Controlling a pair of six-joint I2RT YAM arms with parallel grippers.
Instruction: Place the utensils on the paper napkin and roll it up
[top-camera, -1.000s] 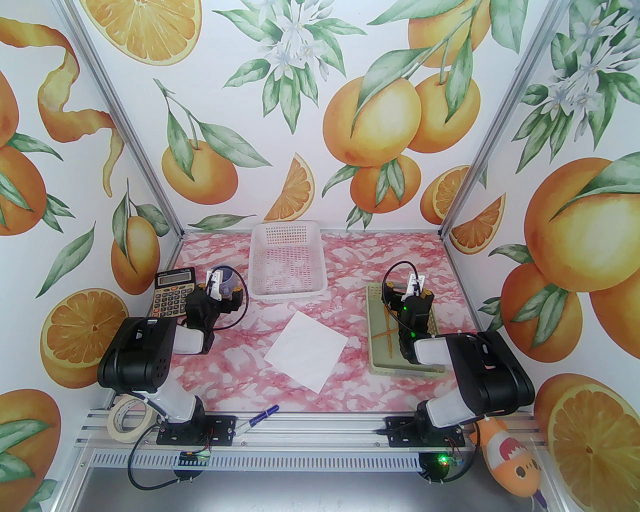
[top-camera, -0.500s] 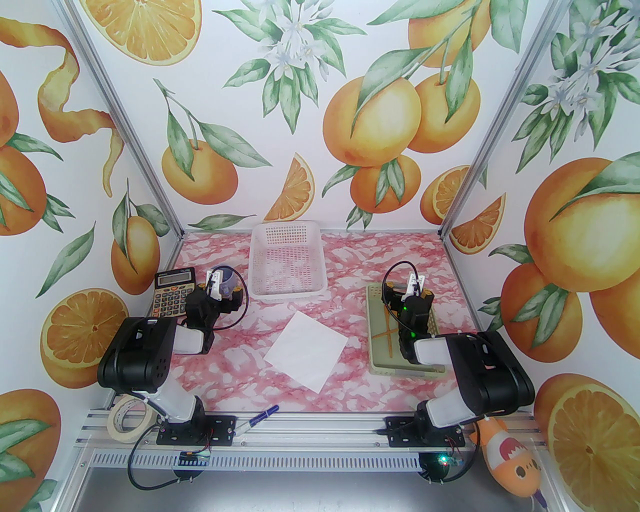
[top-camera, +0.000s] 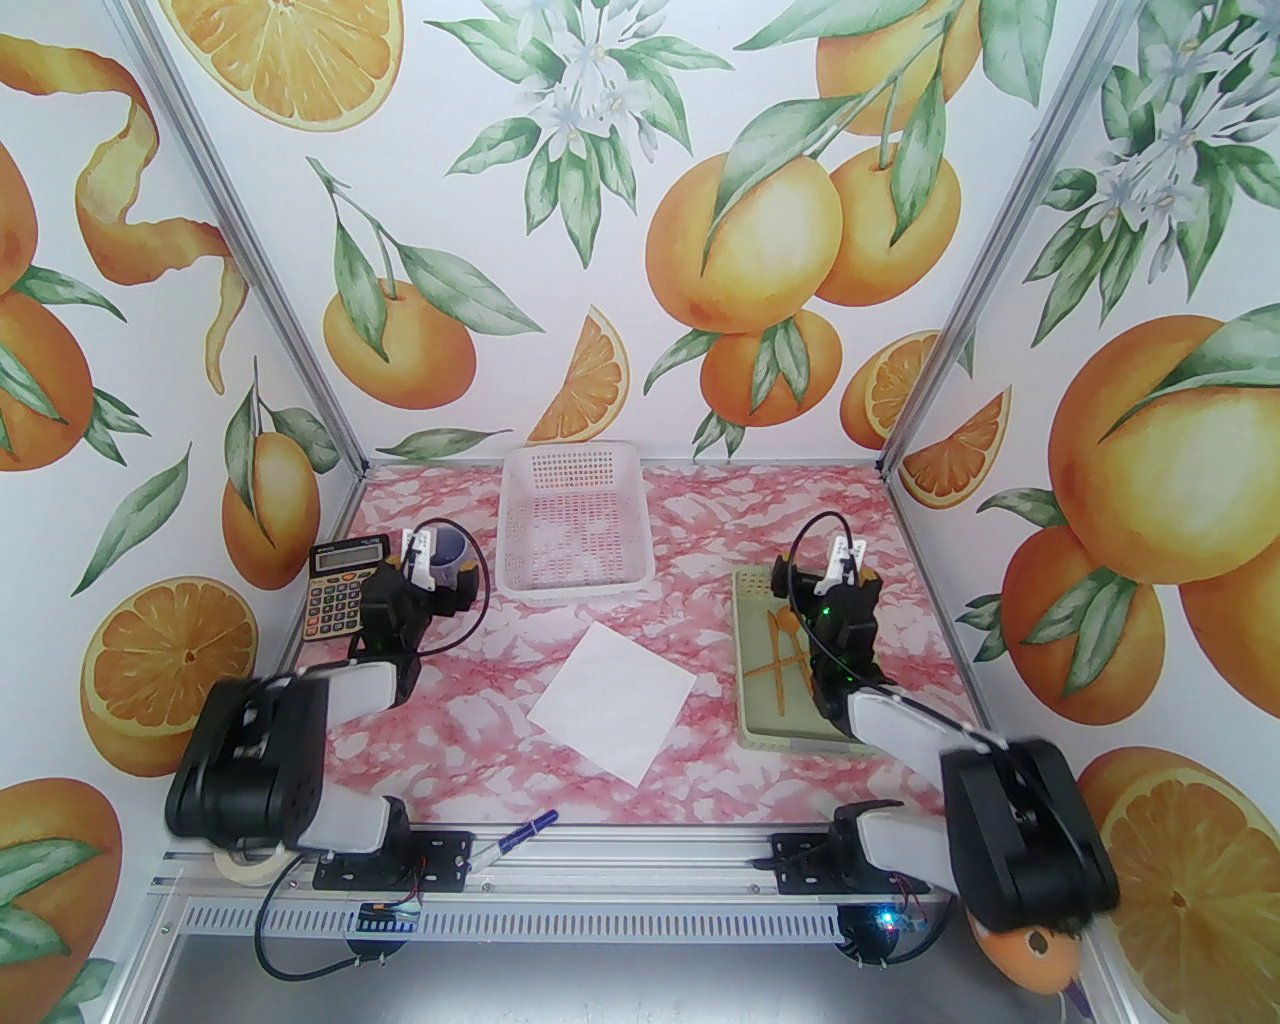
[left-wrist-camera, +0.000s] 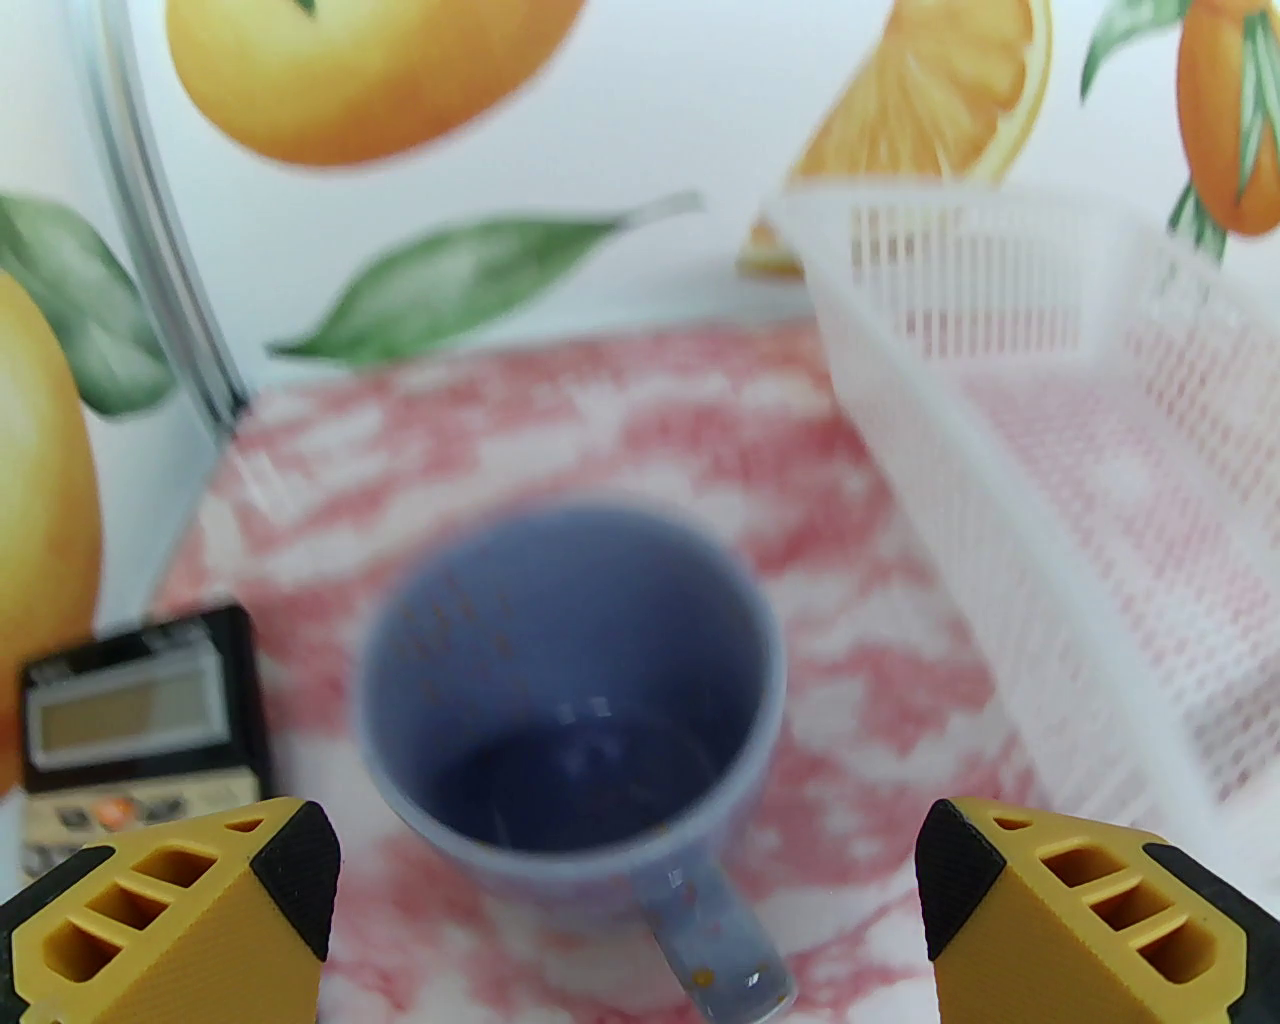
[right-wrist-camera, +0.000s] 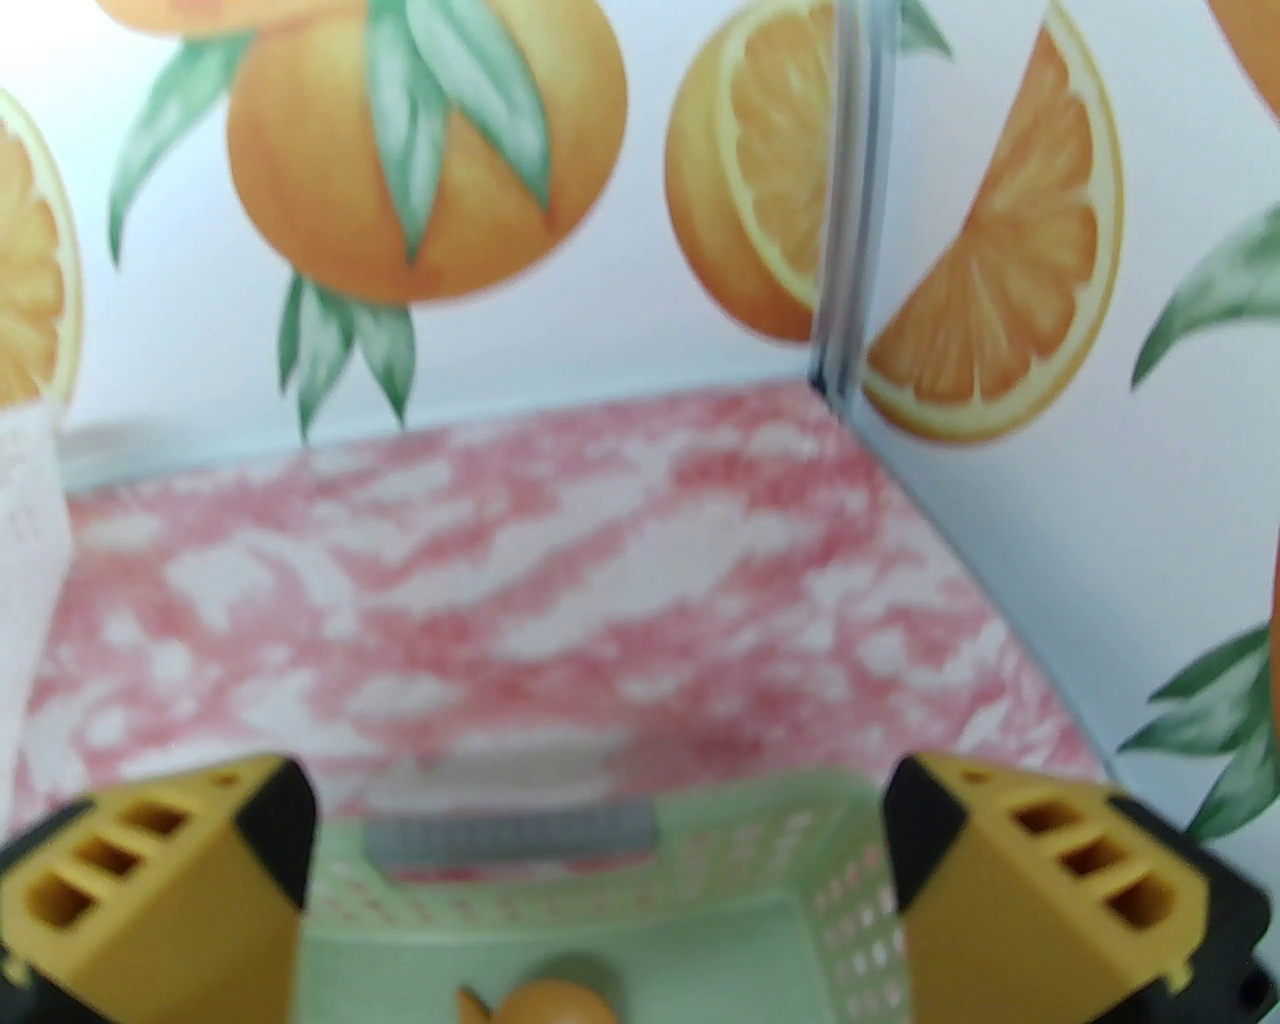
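The utensils (top-camera: 783, 655), a slim orange-brown fork and spoon, lie crossed in a pale green tray (top-camera: 760, 735) at the right. The white paper napkin (top-camera: 613, 700) lies flat at mid-table, turned like a diamond. My right gripper (top-camera: 848, 562) hangs open over the tray's far end, beyond the utensils. In the right wrist view the gripper (right-wrist-camera: 595, 850) is open above the tray wall (right-wrist-camera: 720, 880), and an orange utensil tip (right-wrist-camera: 550, 1000) peeks in at the bottom edge. My left gripper (top-camera: 425, 562) stands open at the back left, just short of a blue mug (left-wrist-camera: 560, 690).
A white perforated basket (top-camera: 575, 525) stands at the back centre. A calculator (top-camera: 340, 590) lies left of the blue mug (top-camera: 452, 548). A blue pen (top-camera: 515, 840) and a tape roll (top-camera: 245, 862) lie on the front rail. An orange toy fish (top-camera: 1030, 960) sits at the front right.
Both arms have swung their elbows down and outward. The right gripper has shifted right and back, uncovering the utensils in the tray. The left gripper has edged back-left. Both stay open.
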